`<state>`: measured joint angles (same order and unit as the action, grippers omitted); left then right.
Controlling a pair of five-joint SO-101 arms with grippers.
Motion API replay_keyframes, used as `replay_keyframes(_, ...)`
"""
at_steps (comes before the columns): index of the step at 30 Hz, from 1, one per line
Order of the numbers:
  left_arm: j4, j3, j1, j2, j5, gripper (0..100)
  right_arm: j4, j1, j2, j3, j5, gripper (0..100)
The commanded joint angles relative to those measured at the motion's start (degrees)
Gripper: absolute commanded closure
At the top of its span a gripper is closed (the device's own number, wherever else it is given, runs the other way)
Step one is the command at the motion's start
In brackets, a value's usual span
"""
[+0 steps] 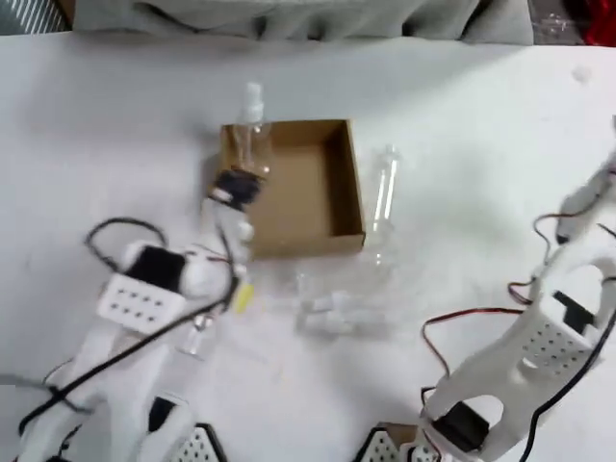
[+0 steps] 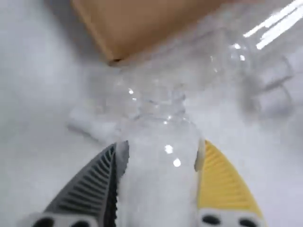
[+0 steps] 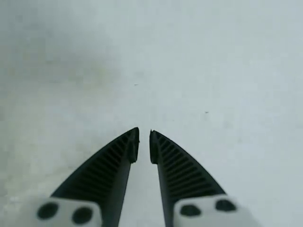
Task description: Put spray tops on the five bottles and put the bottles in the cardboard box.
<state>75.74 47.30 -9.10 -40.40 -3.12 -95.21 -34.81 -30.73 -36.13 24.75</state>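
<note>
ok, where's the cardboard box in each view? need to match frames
High view: cardboard box sits open side up on the white table, near the picture's centre.
Left wrist view: one brown corner of it, beyond the clear bottle gripped between the jaws.
Right wrist view: white table ahead of the shut jaws.
Shared landmark: the white table.

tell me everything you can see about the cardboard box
The cardboard box is plain brown, square, shallow and open-topped, sitting flat on the white table. One clear bottle with a spray top lies tilted in its far left corner. Part of an arm overlaps its left wall.
</note>
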Motion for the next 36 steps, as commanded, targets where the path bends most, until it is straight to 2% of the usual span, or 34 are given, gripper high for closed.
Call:
replay_keyframes(1, 1.1, -4.0, 10.2, -6.7, 0.5, 98, -3.5, 7.3, 6.0, -1.8, -0.3, 98.1)
replay_keyframes(5, 1.5, -4.0, 22.8, -11.4, 0.2, 98, -3.5, 15.2, 11.7, 1.8, -5.7, 98.1)
replay_keyframes(9, 0.5, -4.0, 35.8, -9.9, 0.1, 98, -3.5, 25.2, 20.9, 7.8, -7.9, 98.1)
replay_keyframes(15, -8.4, -4.1, 48.7, -1.9, 0.1, 98, -2.1, 46.0, 31.9, 16.3, -8.8, 98.1)
replay_keyframes(26, -23.2, -4.4, 61.7, 8.8, 0.1, 98, 7.4, 78.2, 33.8, 23.6, -12.3, 97.7)
replay_keyframes(30, -27.7, -4.4, 65.8, 12.9, 0.1, 98, 13.3, 85.6, 31.0, 26.7, -12.3, 97.7)
replay_keyframes(36, -33.0, -4.6, 66.9, 21.5, -1.7, 98, 23.1, 89.5, 23.1, 28.5, -12.3, 97.6)
